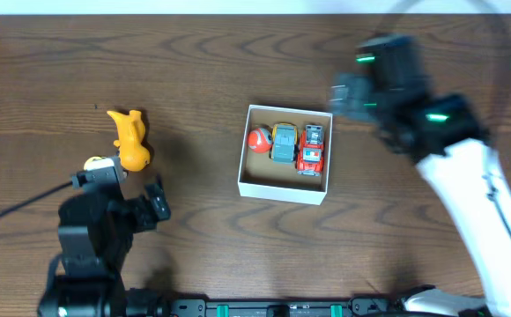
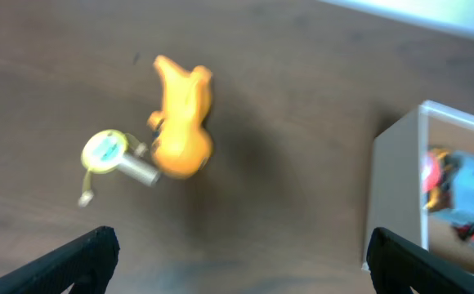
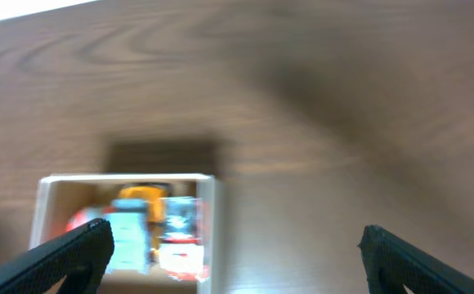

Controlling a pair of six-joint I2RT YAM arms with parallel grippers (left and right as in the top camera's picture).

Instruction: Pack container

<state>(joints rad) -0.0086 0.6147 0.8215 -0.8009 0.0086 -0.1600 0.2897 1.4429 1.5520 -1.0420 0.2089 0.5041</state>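
Note:
The container (image 1: pixel 282 191), a white box that is brown inside, stands mid-table and holds a red round toy (image 1: pixel 259 139), a blue-grey car (image 1: pixel 284 143) and a red truck (image 1: pixel 312 148). An orange toy (image 1: pixel 131 138) lies on the table to the left, with a small yellow-green tag on a metal piece (image 1: pixel 99 163) beside it. My left gripper (image 1: pixel 130 187) is open and empty, just in front of the orange toy (image 2: pixel 181 121). My right gripper (image 1: pixel 344 95) is open and empty, blurred, by the container's far right corner (image 3: pixel 207 204).
The left arm's black cable (image 1: pixel 18 211) runs over the table to the left edge. The container's wall (image 2: pixel 396 188) shows at the right of the left wrist view. The wood table (image 1: pixel 194 62) stretches behind the toys.

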